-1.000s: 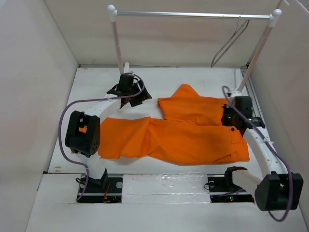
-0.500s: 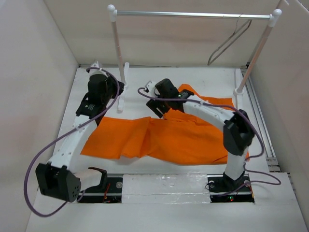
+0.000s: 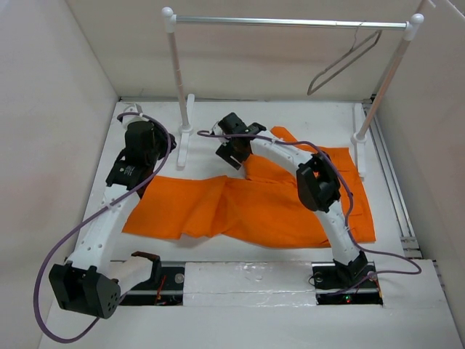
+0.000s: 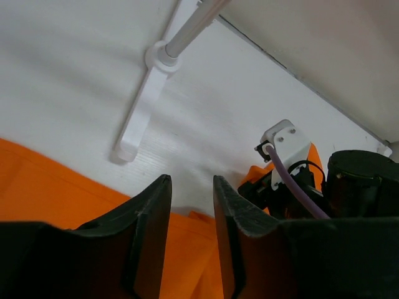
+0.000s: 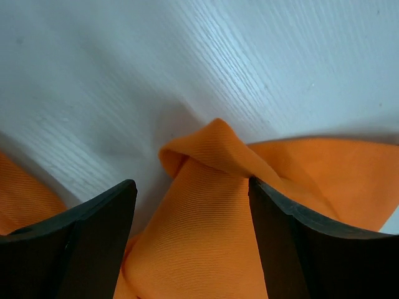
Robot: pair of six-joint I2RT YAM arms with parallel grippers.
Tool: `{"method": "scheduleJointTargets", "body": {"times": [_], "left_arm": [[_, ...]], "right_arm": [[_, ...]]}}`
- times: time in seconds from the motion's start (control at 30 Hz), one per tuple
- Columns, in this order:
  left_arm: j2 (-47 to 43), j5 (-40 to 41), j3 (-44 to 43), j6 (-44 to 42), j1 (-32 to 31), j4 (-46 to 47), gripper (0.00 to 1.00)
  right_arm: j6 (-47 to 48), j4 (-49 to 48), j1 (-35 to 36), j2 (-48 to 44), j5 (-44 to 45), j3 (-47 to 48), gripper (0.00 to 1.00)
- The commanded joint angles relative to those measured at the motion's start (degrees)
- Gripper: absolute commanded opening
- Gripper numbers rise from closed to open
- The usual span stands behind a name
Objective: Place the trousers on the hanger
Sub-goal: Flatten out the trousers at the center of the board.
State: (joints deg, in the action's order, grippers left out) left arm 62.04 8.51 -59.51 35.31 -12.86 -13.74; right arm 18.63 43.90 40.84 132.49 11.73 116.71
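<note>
- Trousers (image 3: pixel 247 207) lie spread across the table (image 3: pixel 312 116), between the two arms.
- Hanger (image 3: pixel 345 62) hangs by its hook from the rail (image 3: pixel 290 22), near the rail's right end and well apart from the trousers.
- Right gripper (image 5: pixel 192 184) is spread wide over a raised fold of the cloth (unclamped).
- Left gripper (image 4: pixel 192 187) is narrowly parted and holds nothing, above the cloth's far edge.
</note>
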Motion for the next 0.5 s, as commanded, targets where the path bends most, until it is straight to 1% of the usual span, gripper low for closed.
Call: {"method": "scheduleJointTargets", "body": {"times": [0.0, 0.03, 0.07, 0.1, 0.13, 0.17, 0.2, 0.3, 0.33, 0.4, 0.43, 0.47], "left_arm": [[-2.80, 1.33, -1.66, -0.86, 0.73, -0.59, 0.30], [-3.15, 1.33, -2.01, -0.86, 0.73, -0.76, 0.35], [-3.24, 1.77, -2.19, -0.94, 0.73, -0.94, 0.35], [-3.42, 1.94, -2.02, -0.68, 0.73, -1.03, 0.35], [-3.85, 2.03, -1.84, -0.51, 0.73, -0.94, 0.36], [-3.94, 2.38, -1.76, -0.33, 0.73, -1.20, 0.40], [-4.12, 2.39, -1.58, 0.02, 0.73, -1.29, 0.40], [-4.38, 3.17, -0.79, 0.37, 0.73, -1.47, 0.41], [-4.30, 3.26, -0.44, 0.55, 0.73, -1.47, 0.46], [-3.77, 2.48, -0.09, 0.37, 0.73, -1.64, 0.47], [-2.99, 2.13, 0.18, 0.11, 0.73, -1.73, 0.52], [-2.54, 1.08, 0.27, 0.02, 0.73, -1.99, 0.52]], "right_arm": [[-0.96, 4.52, -2.25, 1.45, 4.01, 3.88, 0.77], [-0.71, 4.88, -2.26, 1.63, 3.48, 3.53, 0.71], [-0.79, 4.88, -2.26, 1.64, 3.04, 3.09, 0.50], [-0.88, 4.71, -2.26, 0.94, 3.04, 2.39, 0.40], [-0.79, 2.53, -2.26, 0.24, 2.87, 0.12, 0.27], [-0.88, 1.64, -2.26, -0.73, 2.52, -0.68, 0.04], [-0.97, 0.84, -2.26, -2.48, 2.25, -1.21, 0.00], [-1.32, -1.27, -1.03, -6.43, 0.85, -1.39, 0.00], [-1.23, -3.10, -0.42, -10.98, -0.55, -1.74, 0.00], [-1.32, -5.65, 0.38, -17.14, -2.31, -4.89, 0.00], [-1.75, -8.54, 0.99, -24.13, -4.15, -6.65, 0.00], [-2.28, -10.13, 1.00, -27.68, -4.43, -11.19, 0.00]]}}
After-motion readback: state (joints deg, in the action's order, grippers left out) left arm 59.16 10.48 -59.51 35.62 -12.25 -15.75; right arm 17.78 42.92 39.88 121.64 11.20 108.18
